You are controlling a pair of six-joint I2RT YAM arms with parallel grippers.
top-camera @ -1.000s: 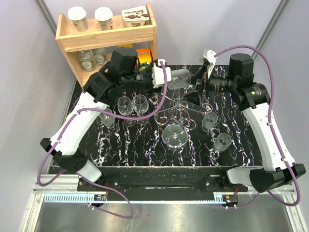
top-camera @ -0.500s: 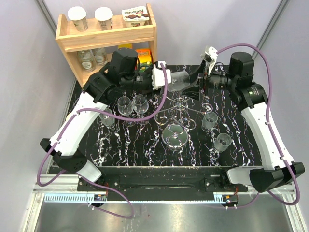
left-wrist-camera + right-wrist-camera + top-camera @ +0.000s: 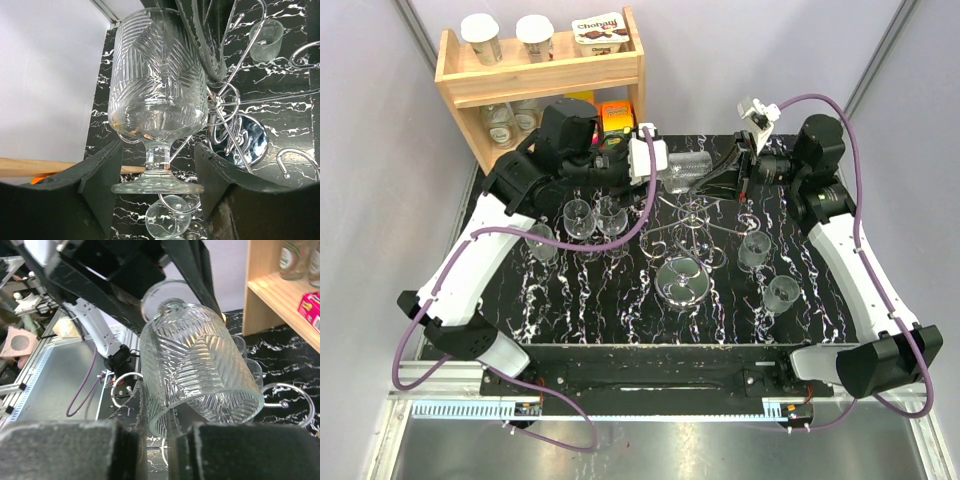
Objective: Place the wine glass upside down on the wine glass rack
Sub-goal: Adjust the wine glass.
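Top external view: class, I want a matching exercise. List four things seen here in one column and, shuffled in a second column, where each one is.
1 wine glass
2 wine glass rack
3 Chobani yogurt cup
4 two short tumblers

A on top of the wooden shelf
B lifted off the table, lying on its side
C standing mid-table
D upright on the table, right of the rack

Pairs: 1-B, 2-C, 3-A, 4-D

A robotics lab: aluminium frame rail (image 3: 650,405), plain grey partition walls (image 3: 370,150).
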